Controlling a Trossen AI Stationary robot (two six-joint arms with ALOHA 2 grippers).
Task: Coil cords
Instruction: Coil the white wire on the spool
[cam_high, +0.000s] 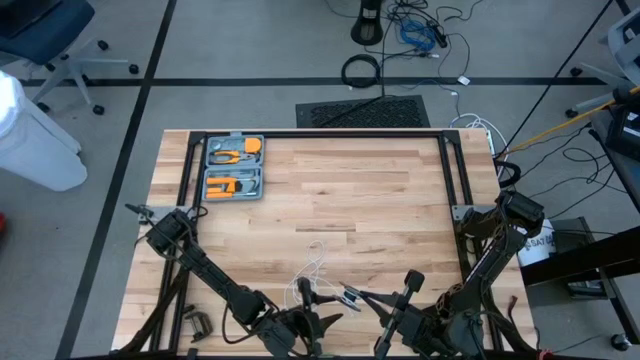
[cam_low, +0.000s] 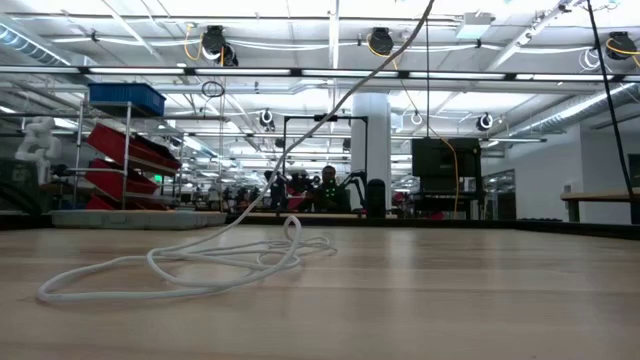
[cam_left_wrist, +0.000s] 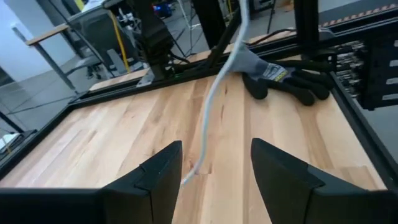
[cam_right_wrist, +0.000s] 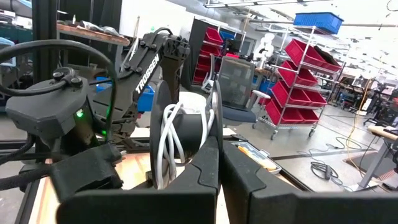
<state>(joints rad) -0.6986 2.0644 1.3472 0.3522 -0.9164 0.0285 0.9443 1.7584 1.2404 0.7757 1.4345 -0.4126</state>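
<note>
right wrist view is showing the right gripper (cam_right_wrist: 217, 163) clenching the reel (cam_right_wrist: 186, 134) upright, keeping it steady for winding. just ahead of the left gripper (cam_left_wrist: 214, 171), hanging open, the white cord (cam_left_wrist: 211, 106) is trailing loose, released between its fingers.

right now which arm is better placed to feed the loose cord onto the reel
Left. Its hand is open with the white cord running between its fingers, while the right hand is shut on the reel and probably just holds it.

Two dark jointed arms, white TROSSEN lettering, green indicator light, black wedge-shaped fingers (cam_left_wrist: 152, 180)
</note>
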